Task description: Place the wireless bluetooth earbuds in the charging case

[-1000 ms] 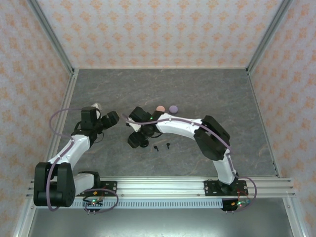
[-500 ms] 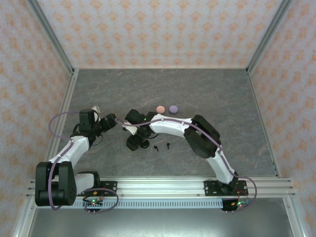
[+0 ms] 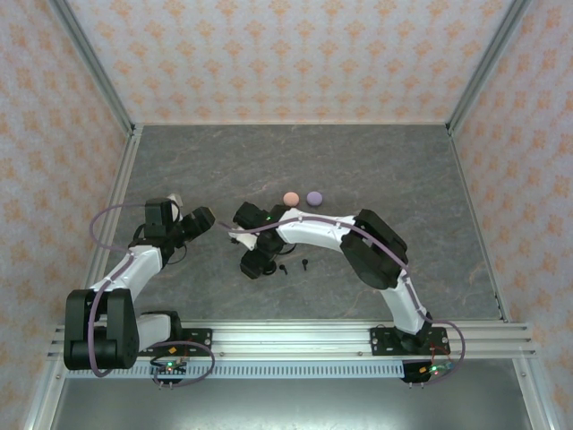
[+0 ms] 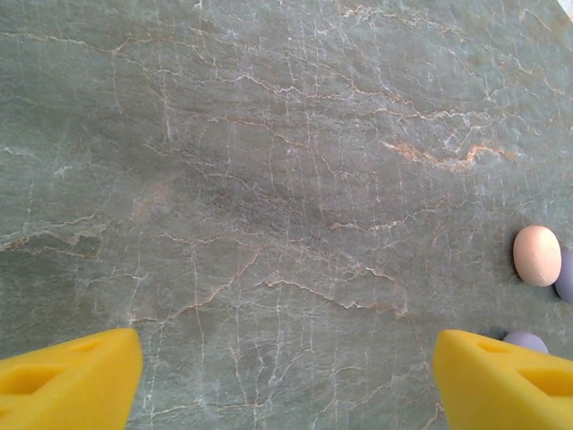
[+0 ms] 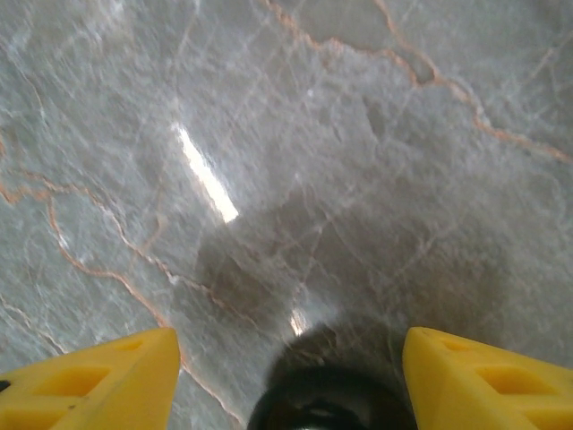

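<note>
We see right end effector [image 5: 288, 358] with fingers spread apart, low over tabletop [image 3: 403, 170]. Black round case [image 5: 327, 405] sits between its yellow fingers; whether they touch it, we cannot tell. Black earbuds [image 3: 284, 269], two, lie on tabletop just right of it. Left end effector [image 4: 286, 358] also spread wide, left of centre. Pink case [image 3: 290, 198] and lilac case [image 3: 314, 197] sit side by side farther back.

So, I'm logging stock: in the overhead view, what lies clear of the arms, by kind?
Round cases: 2 (pink case, lilac case)
Black earbuds: 2 (left earbud, right earbud)
Total: 4
</note>
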